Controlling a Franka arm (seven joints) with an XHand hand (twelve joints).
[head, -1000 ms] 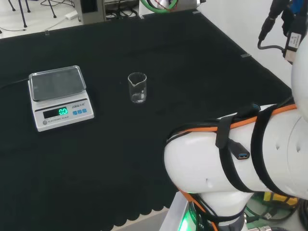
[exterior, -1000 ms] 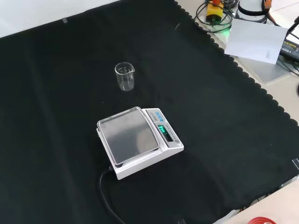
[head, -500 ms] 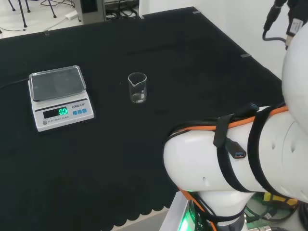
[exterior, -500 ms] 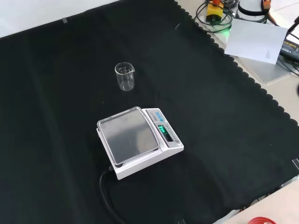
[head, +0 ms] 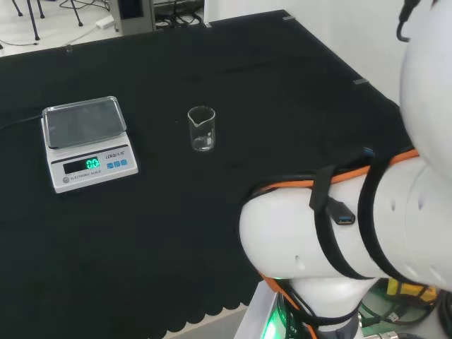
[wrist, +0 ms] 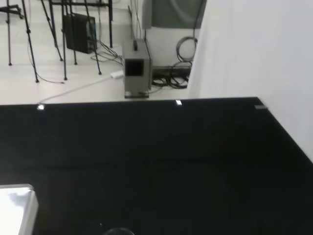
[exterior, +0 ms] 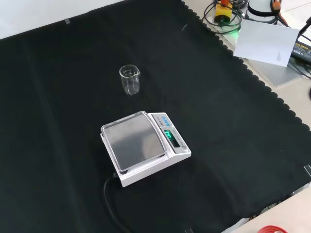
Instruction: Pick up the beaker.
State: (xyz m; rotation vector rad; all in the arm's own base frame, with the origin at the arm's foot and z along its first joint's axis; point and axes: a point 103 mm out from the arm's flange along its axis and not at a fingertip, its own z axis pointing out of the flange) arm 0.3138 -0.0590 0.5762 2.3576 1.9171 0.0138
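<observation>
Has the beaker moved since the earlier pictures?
No. In the head view the beaker stands at the same spot right of the scale; in the front view it stays just beyond the scale.

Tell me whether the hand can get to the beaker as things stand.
Probably yes. The beaker stands upright alone on bare black cloth, well apart from the scale, with nothing beside or over it to block a grasp.

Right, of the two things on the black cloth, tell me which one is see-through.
The beaker: a small clear glass vessel, standing upright and empty. The other thing, the electronic scale, is opaque white with a grey weighing pan and a lit green display.
</observation>
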